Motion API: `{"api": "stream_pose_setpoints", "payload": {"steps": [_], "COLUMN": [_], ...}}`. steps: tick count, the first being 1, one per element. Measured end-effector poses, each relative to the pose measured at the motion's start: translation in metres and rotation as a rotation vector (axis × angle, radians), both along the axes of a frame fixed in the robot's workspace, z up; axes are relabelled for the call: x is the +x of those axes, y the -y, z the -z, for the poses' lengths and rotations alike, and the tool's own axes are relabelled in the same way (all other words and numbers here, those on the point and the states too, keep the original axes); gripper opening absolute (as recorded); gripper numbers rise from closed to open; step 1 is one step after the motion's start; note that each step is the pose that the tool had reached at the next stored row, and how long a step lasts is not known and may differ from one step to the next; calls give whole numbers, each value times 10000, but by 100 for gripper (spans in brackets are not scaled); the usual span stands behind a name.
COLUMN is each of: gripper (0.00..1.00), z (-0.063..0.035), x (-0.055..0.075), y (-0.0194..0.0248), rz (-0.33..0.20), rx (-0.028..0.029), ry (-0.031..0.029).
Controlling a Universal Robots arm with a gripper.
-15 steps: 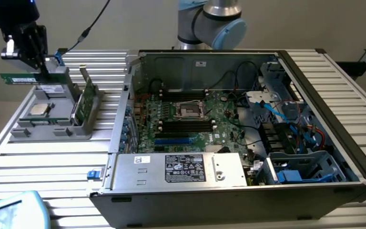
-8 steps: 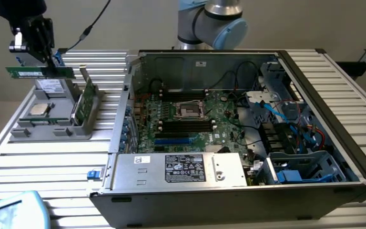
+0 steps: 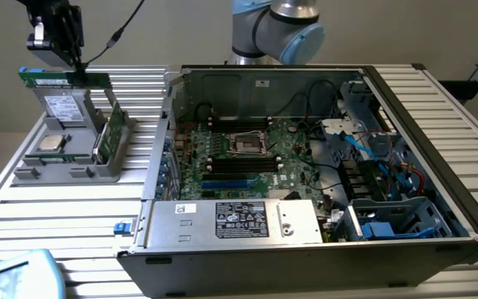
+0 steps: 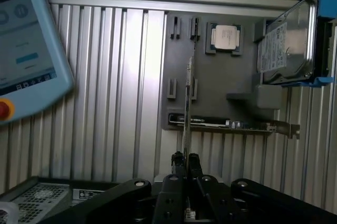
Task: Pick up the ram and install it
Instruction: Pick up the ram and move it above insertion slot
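The ram (image 3: 56, 79) is a thin green stick held level in the air above the grey parts holder (image 3: 32, 169), at the exterior view's far left. My gripper (image 3: 79, 70) is shut on its upper edge. In the wrist view the ram (image 4: 186, 98) runs edge-on as a thin line out from between the closed black fingertips (image 4: 179, 160), with the gripper (image 4: 185, 159) well above the holder (image 4: 210, 98). The open computer case (image 3: 438, 99) with its green motherboard (image 3: 285, 146) lies to the exterior view's right of the holder.
The holder carries a silver processor chip (image 3: 50, 142) (image 4: 226, 37), a hard drive (image 3: 63, 109) (image 4: 287, 45) and an upright green card (image 3: 112, 129) (image 4: 231, 124). A blue teach pendant (image 3: 15, 274) (image 4: 26, 50) lies on the ribbed metal table (image 3: 73, 212). Cables and a drive cage (image 3: 393, 218) fill the case's right side.
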State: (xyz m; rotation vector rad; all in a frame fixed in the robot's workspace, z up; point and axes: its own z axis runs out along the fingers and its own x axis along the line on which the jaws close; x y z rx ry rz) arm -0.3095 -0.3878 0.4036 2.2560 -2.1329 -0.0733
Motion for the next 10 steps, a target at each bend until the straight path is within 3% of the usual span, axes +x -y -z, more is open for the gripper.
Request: {"api": "stream_pose_setpoints", "payload": {"steps": [4,10], "gripper": [14,14], "z": [-58,-152], "x": [115,314], "y": [0,0], "rz": [-73,-195], "rx": [182,405], "ry": [-20,-22]}}
